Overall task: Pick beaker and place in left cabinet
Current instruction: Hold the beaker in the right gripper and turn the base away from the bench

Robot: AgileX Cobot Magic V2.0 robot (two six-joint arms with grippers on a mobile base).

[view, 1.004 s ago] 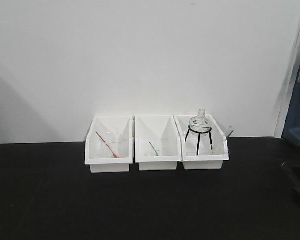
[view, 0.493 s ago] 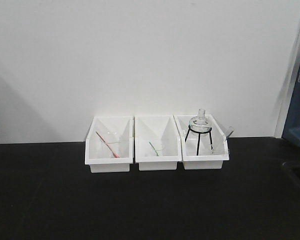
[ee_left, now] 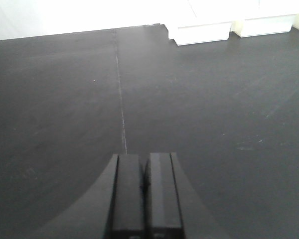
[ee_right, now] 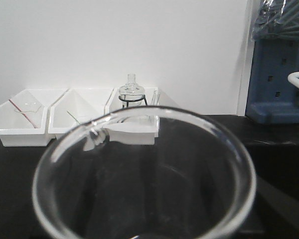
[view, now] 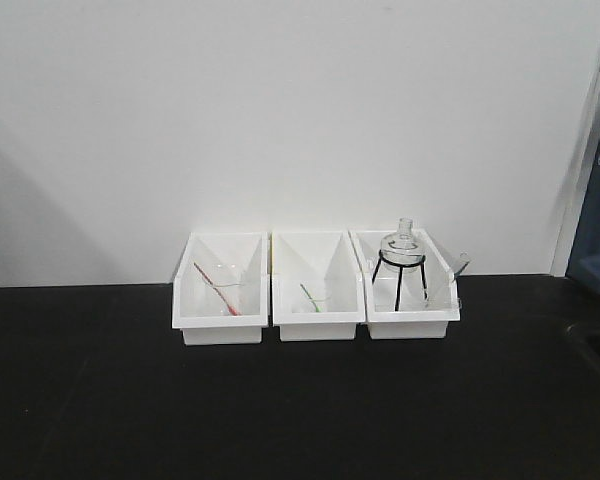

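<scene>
- The beaker [ee_right: 144, 179] fills the lower part of the right wrist view. Its rim is very near the lens and its base is cut off by the bottom edge.
- The right gripper itself does not show, so I cannot tell from here how it grips the glass.
- In the front view neither arm nor the beaker shows, only the black table [view: 300, 410], the white wall [view: 280, 120], the bins with their contents and the blue rack.
- The left gripper [ee_left: 145, 162] sits at the bottom centre of its own view, its fingers [ee_left: 128, 189] pressed together with nothing between them, above bare tabletop beside a thin seam [ee_left: 120, 99].
- Three white bins [view: 318, 322] stand in a row against the wall, at the centre of the front view. The contents are hard to read: a red rod [view: 215, 288] in the left one and a green rod [view: 310, 298] in the middle one.
- The right bin holds a round flask [view: 402, 244] on a black tripod [view: 398, 280].
- A blue rack [ee_right: 276, 74] is cut off at the upper right.
- In front of the bins the dark surface runs wide and open to the lower edge.
</scene>
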